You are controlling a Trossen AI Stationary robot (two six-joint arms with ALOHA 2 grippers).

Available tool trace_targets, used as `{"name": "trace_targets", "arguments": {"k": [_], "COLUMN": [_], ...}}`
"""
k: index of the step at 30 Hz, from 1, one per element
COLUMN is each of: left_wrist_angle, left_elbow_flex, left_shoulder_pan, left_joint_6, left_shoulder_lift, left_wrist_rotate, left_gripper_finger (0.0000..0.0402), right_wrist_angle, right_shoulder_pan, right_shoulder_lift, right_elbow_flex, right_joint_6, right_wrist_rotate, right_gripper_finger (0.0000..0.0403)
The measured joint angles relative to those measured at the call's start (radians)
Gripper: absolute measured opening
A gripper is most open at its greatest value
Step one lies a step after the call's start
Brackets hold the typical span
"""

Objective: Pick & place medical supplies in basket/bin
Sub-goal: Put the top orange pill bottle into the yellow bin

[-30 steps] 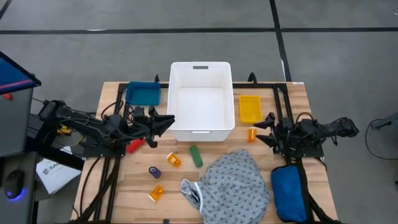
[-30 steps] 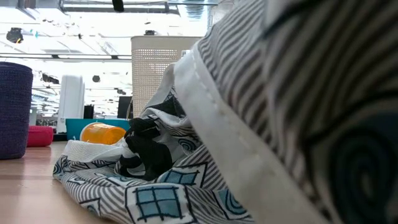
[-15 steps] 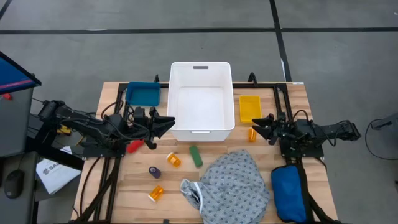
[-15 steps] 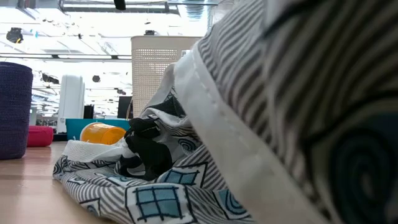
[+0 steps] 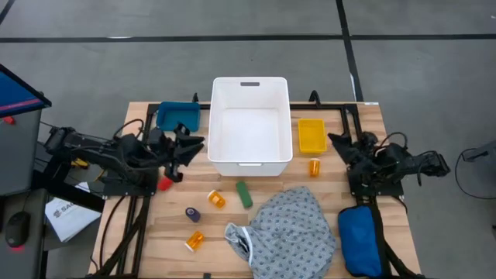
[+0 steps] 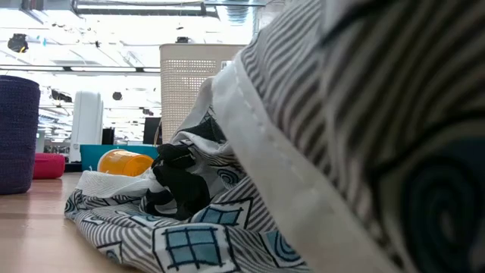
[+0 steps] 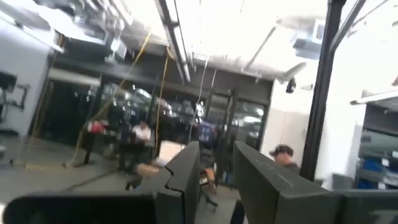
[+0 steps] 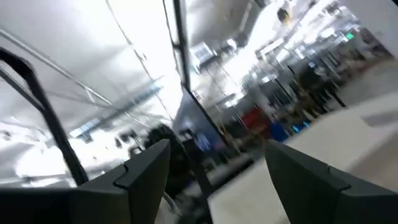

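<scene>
A white bin (image 5: 249, 101) stands at the table's far middle. On the wood in front of it lie three orange pill bottles (image 5: 314, 167) (image 5: 216, 199) (image 5: 194, 241), a green piece (image 5: 244, 194), a purple piece (image 5: 192, 214) and a red piece (image 5: 166, 184). The grey patterned gown (image 5: 291, 230) lies crumpled at the near edge and fills the low view (image 6: 341, 136). My left gripper (image 5: 190, 147) hovers open left of the bin, tipped upward. My right gripper (image 5: 335, 141) hovers open right of the bin, beside the yellow tray. Both wrist views (image 7: 217, 168) (image 8: 217, 162) show only the room.
A blue tray (image 5: 177, 115) sits left of the bin and a yellow tray (image 5: 311, 134) right of it. A blue padded pouch (image 5: 360, 240) lies at the near right corner. Bare wood shows at the near left. People show in the room beyond the left wrist view.
Both grippers have risen and tipped upward, rolling at the wrist. My left gripper has drawn back from the bin's near left corner toward the table's left edge. My right gripper has swung toward the far edge, away from the orange bottle. Nothing on the table has moved.
</scene>
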Motion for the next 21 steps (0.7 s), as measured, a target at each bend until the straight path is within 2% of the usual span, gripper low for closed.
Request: {"name": "trace_targets", "arguments": {"k": [3,8,11,15,18,21], "left_wrist_angle": [0.005,0.005,0.013,0.013,-0.012,-0.094], "left_elbow_flex": [0.0,0.0,0.0,0.01,0.04,0.086], "left_shoulder_pan": [0.0,0.0,0.0,0.0,-0.012,-0.023], "left_joint_6": [-0.003,0.0,0.027,0.06,0.098,0.158], "left_shoulder_lift": [-0.032,-0.069,-0.09,-0.12,-0.143,-0.156], "left_wrist_rotate": [-0.039,-0.04,-0.036,-0.003,0.006,-0.017], "left_gripper_finger": [0.0091,0.0101,0.013,0.0183,0.022,0.0245], "right_wrist_angle": [0.037,0.024,0.032,0.016,-0.102,-0.366], "right_shoulder_pan": [0.005,0.005,0.006,0.049,0.095,0.143], "right_shoulder_lift": [0.0,0.001,0.001,0.046,0.119,0.224], "right_elbow_flex": [0.001,0.001,0.009,0.088,0.214,0.384], "right_joint_6": [0.019,0.067,0.072,-0.016,-0.079,-0.069], "right_wrist_rotate": [-0.023,0.011,0.012,0.006,0.003,-0.003], "right_gripper_finger": [0.026,0.026,0.026,0.026,0.026,0.026]}}
